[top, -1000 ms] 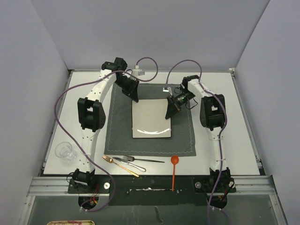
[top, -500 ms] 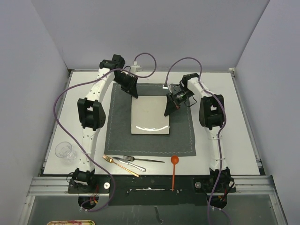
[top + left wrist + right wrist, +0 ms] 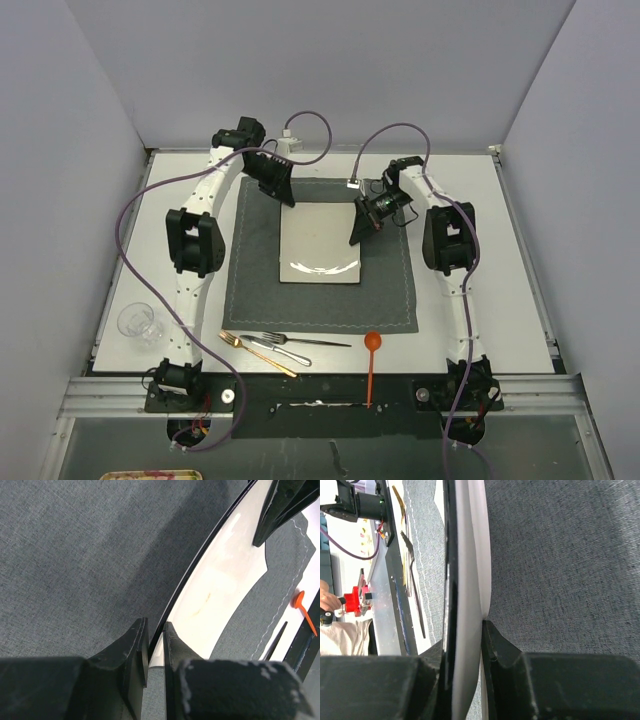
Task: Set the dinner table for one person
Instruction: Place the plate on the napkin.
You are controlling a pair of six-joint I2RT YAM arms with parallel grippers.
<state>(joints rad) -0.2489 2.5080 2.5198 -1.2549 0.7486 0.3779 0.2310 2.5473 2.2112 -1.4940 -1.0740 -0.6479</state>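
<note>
Left end effector (image 3: 289,202), right end effector (image 3: 356,238): clamped on plate (image 3: 320,250) far-left corner and right edge; table (image 3: 500,260) beneath, mat (image 3: 390,295) between.

Right gripper (image 3: 465,645) clamped on the plate (image 3: 468,555) rim, one finger on each face. Plate seen edge-on, running top to bottom of view. Grey placemat (image 3: 560,565) fills the right side. Left of the plate, a fork (image 3: 413,570) and a gold utensil (image 3: 399,502) lie near the mat's stitched edge.

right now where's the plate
In the top view the plate lies over the middle of the grey placemat, pinched by the left hand at its far-left corner and the right hand on its right edge.
</note>
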